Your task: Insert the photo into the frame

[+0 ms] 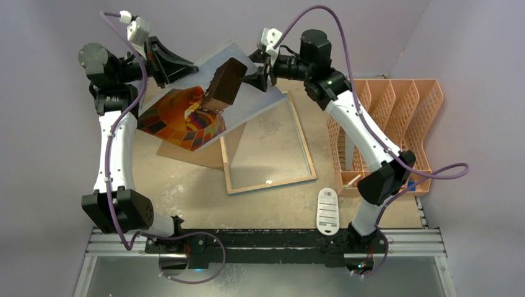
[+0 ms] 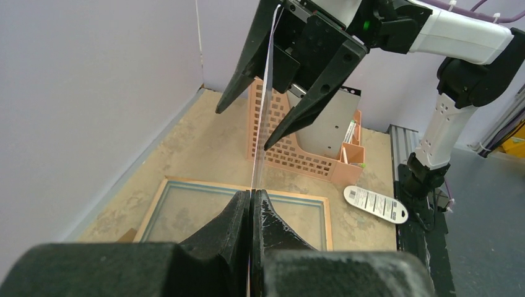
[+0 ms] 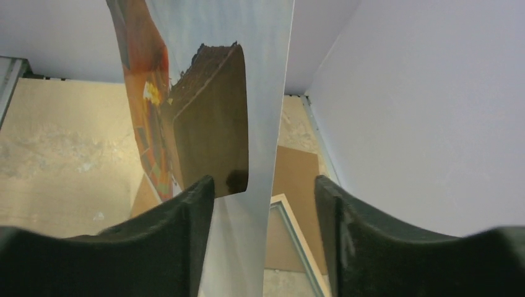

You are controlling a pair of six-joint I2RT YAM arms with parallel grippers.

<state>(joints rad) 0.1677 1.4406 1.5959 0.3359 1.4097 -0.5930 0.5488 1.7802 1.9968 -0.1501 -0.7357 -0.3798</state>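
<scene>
Pinching the photo (image 1: 179, 114) by one edge, your left gripper (image 2: 251, 199) is clamped shut and holds the print on edge in the air over the brown backing board (image 1: 207, 158). Your right gripper (image 3: 265, 180) straddles an adjacent edge, jaws apart and not yet gripping. That looks meant to steady the floppy sheet before it goes into the frame (image 1: 272, 185) lying flat alongside.
</scene>
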